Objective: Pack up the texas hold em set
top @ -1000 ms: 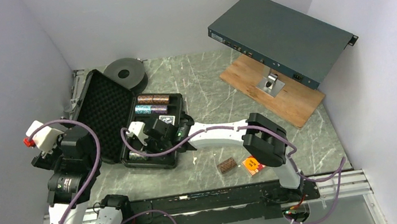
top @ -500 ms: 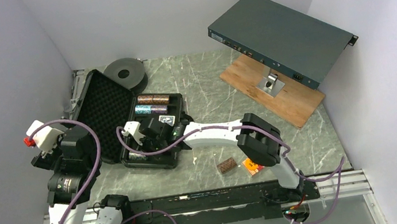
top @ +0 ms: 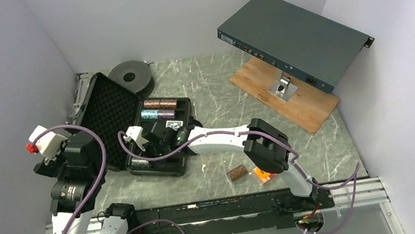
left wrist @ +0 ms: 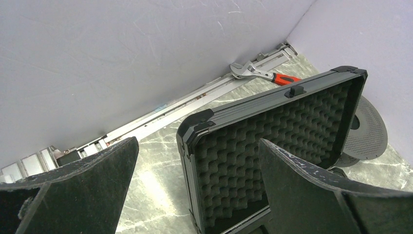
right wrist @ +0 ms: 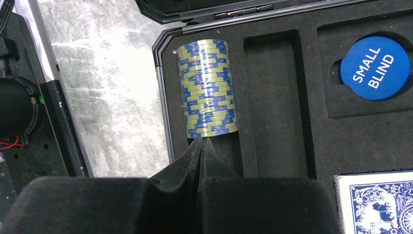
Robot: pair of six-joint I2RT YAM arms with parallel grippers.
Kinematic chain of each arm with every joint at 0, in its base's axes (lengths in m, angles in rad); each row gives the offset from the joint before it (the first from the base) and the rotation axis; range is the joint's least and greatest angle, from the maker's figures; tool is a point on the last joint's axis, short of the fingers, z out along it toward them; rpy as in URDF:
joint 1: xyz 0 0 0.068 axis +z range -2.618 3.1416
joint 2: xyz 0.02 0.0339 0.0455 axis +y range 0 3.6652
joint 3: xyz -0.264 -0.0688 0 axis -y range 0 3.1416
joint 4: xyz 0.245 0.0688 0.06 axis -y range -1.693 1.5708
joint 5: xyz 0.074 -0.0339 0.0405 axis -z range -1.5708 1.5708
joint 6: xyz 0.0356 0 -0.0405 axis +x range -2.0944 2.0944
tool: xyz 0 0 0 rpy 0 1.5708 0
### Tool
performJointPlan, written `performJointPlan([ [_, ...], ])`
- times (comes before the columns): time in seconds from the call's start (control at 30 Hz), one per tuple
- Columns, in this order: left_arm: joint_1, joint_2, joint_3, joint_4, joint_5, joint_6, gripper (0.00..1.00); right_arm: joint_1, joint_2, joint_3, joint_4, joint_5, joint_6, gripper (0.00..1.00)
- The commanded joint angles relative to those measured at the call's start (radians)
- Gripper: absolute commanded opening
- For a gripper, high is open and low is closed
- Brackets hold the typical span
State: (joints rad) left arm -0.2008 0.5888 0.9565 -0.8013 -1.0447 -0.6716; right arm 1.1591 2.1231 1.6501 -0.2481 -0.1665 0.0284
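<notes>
The black briefcase (top: pixel 109 112) lies open at the left of the table, its foam-lined lid (left wrist: pixel 272 141) laid back. Brown (top: pixel 160 104) and purple (top: pixel 157 115) chip stacks lie in its far slots. A blue-and-green chip stack (right wrist: pixel 207 87) lies in the slot nearest the case's front wall. My right gripper (right wrist: pixel 201 141) is shut, its tips touching that stack's near end. A "SMALL BLIND" button (right wrist: pixel 374 67) and a blue card deck (right wrist: pixel 375 202) sit in the foam. My left gripper (left wrist: pixel 197 195) hangs open beside the lid, holding nothing.
A loose brown chip stack (top: pixel 237 173) and an orange card pack (top: pixel 264 173) lie on the table right of the case. A black spool (top: pixel 130 76) sits behind the lid. A grey metal box (top: pixel 295 39) rests on a wooden board (top: pixel 307 110). A wrench (left wrist: pixel 260 74) lies by the wall.
My right arm has slid left, deeper into the case, and its jaws have closed fully. The left arm has not moved.
</notes>
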Motion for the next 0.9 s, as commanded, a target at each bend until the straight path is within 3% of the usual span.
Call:
performJointPlan([
  [0.0, -0.003, -0.01, -0.002, 0.03, -0.014, 0.015, 1.0, -0.002, 0.018, 0.058, 0.042, -0.018, -0.008, 0.0],
  [0.6, -0.003, -0.013, -0.007, 0.039, -0.016, 0.027, 1.0, -0.002, 0.035, 0.098, 0.005, -0.018, -0.01, 0.0],
  [0.77, -0.003, -0.014, -0.004, 0.037, -0.01, 0.025, 1.0, -0.002, -0.029, 0.095, -0.005, 0.031, -0.016, 0.2],
  [0.87, -0.003, -0.015, -0.003, 0.037, -0.007, 0.026, 1.0, -0.003, -0.056, 0.106, -0.017, 0.09, -0.013, 0.45],
])
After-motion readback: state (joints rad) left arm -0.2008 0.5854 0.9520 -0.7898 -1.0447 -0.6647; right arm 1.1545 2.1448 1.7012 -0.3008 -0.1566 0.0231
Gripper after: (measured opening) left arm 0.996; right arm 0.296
